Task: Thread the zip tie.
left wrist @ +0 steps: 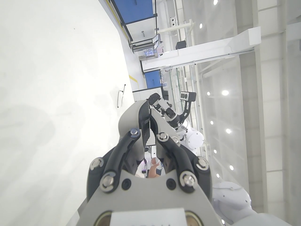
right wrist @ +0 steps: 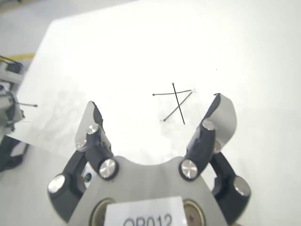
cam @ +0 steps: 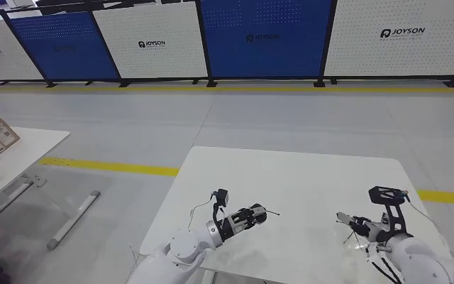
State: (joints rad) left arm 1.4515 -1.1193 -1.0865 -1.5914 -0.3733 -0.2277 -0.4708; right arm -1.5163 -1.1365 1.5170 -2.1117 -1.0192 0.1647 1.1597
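Note:
My left gripper [cam: 257, 212] hovers above the white table [cam: 298, 177] near its front left, shut on a thin black zip tie [cam: 272, 211] whose free end points toward the right arm. That held tie [right wrist: 29, 105] also sticks out at the edge of the right wrist view. In the left wrist view the fingers [left wrist: 144, 116] are pressed together. My right gripper [right wrist: 156, 102] stands open well above the table at the front right [cam: 349, 221]. Other black zip ties [right wrist: 178, 102] lie crossed on the table between and just beyond its fingertips [left wrist: 121, 97].
The table's front edge runs close under both arms, and its left edge [right wrist: 35, 55] is near the left arm. A second white table [cam: 21, 149] stands off to the left. Blue and white pegboard panels [cam: 262, 39] line the back beyond a yellow floor line.

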